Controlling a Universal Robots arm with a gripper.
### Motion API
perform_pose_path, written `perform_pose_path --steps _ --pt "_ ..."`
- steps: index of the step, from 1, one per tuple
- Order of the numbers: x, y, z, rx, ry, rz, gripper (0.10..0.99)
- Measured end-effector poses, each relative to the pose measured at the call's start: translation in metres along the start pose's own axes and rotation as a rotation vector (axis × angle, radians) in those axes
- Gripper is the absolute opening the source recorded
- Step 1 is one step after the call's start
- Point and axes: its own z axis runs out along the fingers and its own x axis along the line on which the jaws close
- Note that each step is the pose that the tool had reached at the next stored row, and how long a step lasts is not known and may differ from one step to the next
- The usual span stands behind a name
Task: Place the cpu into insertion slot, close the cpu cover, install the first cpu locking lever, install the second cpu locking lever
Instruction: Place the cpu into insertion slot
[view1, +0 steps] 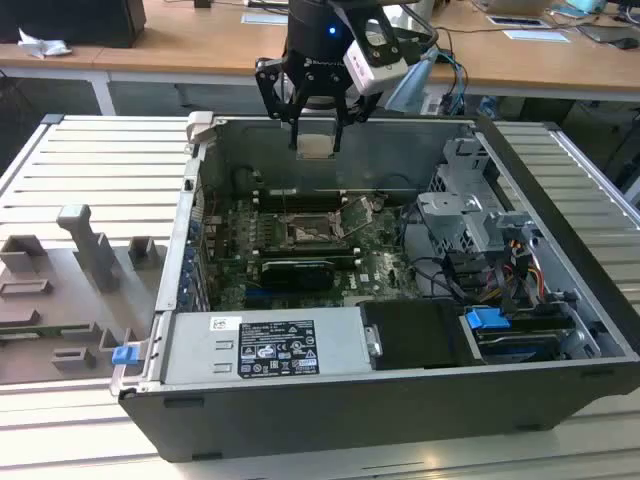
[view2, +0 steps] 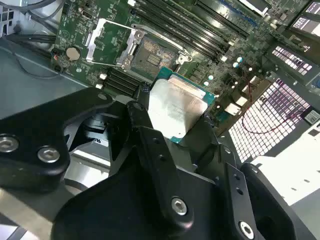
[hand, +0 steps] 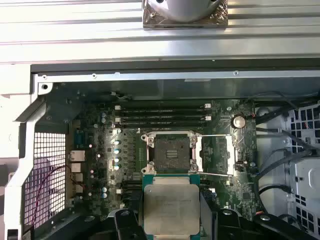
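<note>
Gripper (view1: 317, 138) clamped on cpu (view1: 316, 148), top centre of exterior view, held above computer case (view1: 330, 420); insertion slot (view1: 305, 235) uncovered at mid-frame; cpu cover (view1: 358, 214) tilted open just beside it.

cpu (hand: 171, 207) is rocking a pale silver face with a teal-green rim, insertion slot (hand: 170, 152) is looking black against the green circuit board (hand: 222, 190).

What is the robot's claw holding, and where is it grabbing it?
The gripper holds the cpu, pinched by two opposite side edges, with its metal face uncovered.
</note>
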Motion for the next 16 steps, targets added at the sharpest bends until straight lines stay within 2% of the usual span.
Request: perform_pose_path --steps 16 --pt "0.0000 0.0000 0.0001 -0.001 -0.0057 0.065 0.541"
